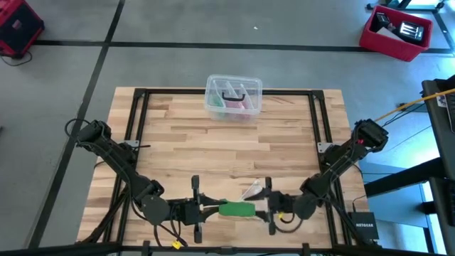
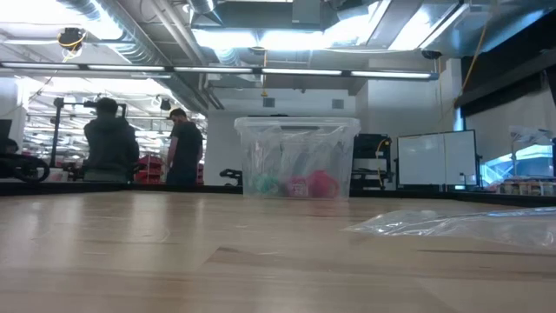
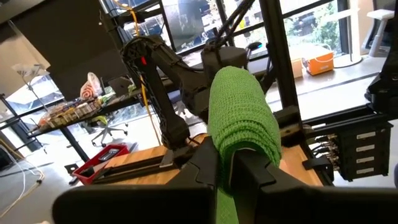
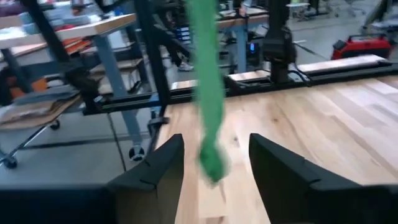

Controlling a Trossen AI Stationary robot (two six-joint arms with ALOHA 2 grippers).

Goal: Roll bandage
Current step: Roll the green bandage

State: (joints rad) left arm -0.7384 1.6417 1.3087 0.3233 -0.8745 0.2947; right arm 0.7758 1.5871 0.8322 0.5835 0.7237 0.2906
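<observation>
The bright green bandage (image 1: 237, 208) is held over the table's near edge, between my two grippers. My left gripper (image 1: 213, 209) is shut on it, coming from the table's left. In the left wrist view the bandage (image 3: 239, 106) is a thick bunched wad reaching out past the fingers. My right gripper (image 1: 254, 210) faces it from the table's right and is open. In the right wrist view a loose green strip end (image 4: 210, 112) hangs down between the spread fingers (image 4: 163, 163); I see no touch. The low view shows neither gripper. My left gripper pinches the bandage's near end (image 3: 235, 163) between its two fingers (image 3: 205, 168). Several bunched layers lie in the pinch. The fingers point level toward the table's right, along the bandage. The wad sticks out beyond the fingertips, lifted clear of the table.
A clear plastic box (image 1: 233, 97) with pink and dark items stands at the middle of the table's far edge. A crumpled clear wrapper (image 1: 252, 190) lies on the wood just beyond the grippers. Black frame rails (image 1: 139, 114) run along the table's left and right sides. People stand in the room behind.
</observation>
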